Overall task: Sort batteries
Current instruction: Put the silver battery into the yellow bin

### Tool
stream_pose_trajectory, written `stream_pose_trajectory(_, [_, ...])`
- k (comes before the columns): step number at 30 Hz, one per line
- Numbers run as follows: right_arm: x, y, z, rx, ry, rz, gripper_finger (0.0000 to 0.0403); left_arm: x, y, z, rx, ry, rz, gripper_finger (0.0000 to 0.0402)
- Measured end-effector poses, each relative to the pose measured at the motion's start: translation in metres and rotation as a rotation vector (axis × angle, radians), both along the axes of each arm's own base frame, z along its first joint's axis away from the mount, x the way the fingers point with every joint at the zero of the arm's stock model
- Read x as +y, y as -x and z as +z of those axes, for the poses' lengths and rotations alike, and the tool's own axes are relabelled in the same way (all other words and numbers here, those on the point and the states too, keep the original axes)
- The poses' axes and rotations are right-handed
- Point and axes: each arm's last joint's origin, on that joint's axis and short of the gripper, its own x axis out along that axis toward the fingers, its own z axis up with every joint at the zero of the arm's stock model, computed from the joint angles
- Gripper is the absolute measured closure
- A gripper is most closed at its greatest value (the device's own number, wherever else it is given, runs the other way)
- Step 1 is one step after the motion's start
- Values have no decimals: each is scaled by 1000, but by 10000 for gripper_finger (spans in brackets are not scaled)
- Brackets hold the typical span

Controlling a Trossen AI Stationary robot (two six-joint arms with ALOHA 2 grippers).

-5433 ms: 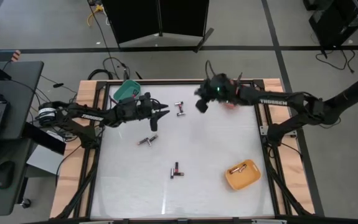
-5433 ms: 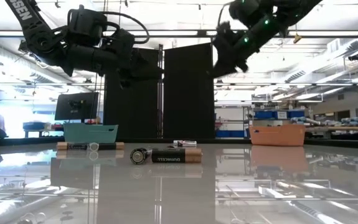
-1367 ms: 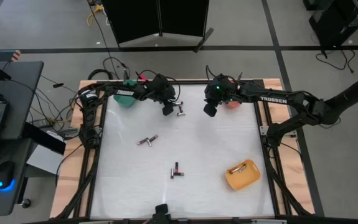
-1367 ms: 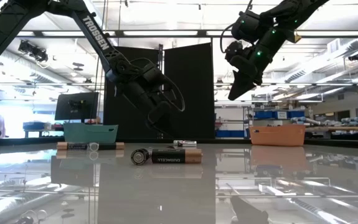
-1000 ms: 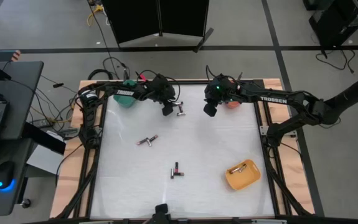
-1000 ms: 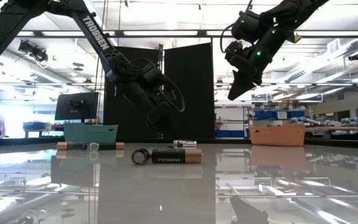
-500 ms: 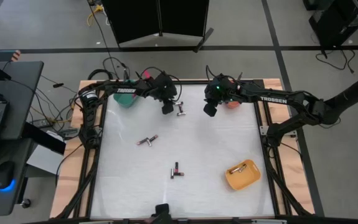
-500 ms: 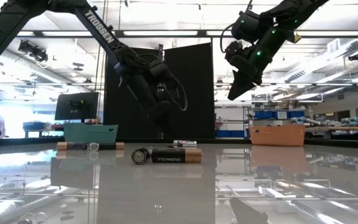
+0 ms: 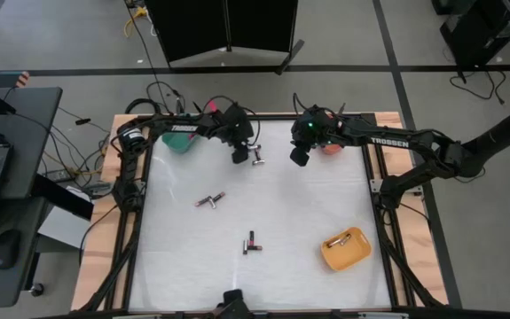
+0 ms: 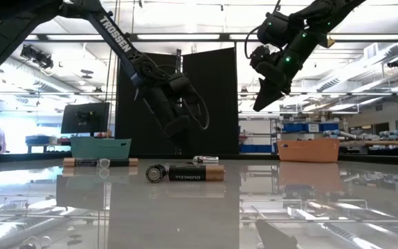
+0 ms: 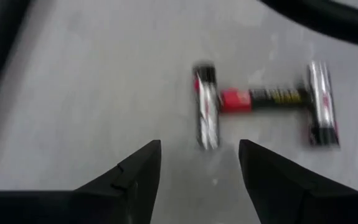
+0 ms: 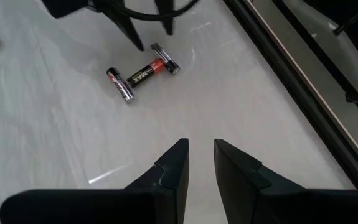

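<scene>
Batteries (image 9: 257, 156) up at the counter's (image 9: 299, 221) twelve o'clock: three in an H, two silvery ones parallel, a red-and-black one bridging them crosswise. Left pincer (image 9: 238, 156) hovers at their nine o'clock, fingers spread, nothing held. Right pincer (image 9: 297, 158) hangs at their three o'clock, fingers narrowly parted, empty. More trios lie mid-counter (image 9: 209, 201) and toward six (image 9: 251, 243). Orange bin (image 9: 345, 251) at five o'clock, teal bin (image 9: 178, 142) at eleven.

Both arms reach over the table's (image 9: 263, 208) far end. The left claw (image 9: 239, 156) points down, fingers spread wide; the right claw (image 9: 298, 158) hangs higher, fingers narrowly parted.
</scene>
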Motion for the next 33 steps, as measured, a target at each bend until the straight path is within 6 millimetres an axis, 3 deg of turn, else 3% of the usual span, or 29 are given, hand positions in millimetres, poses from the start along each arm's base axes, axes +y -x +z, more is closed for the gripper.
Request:
stream_pose_trajectory(6, [1,-1,0,-2,-5,9,316,2,-3,5,-19,-15,1,177])
stream_pose_trajectory(11, [1,-1,0,-4,-2,14,316,2,-7,-11,7,-13,-26,186])
stream_pose_trajectory(19, [2,-1,0,-3,-1,17,316,0,-13,-10,14,-63,-38,208])
stream_pose_trajectory(33, [2,-1,0,-3,-1,18,320,2,-12,-9,49,-145,-37,355])
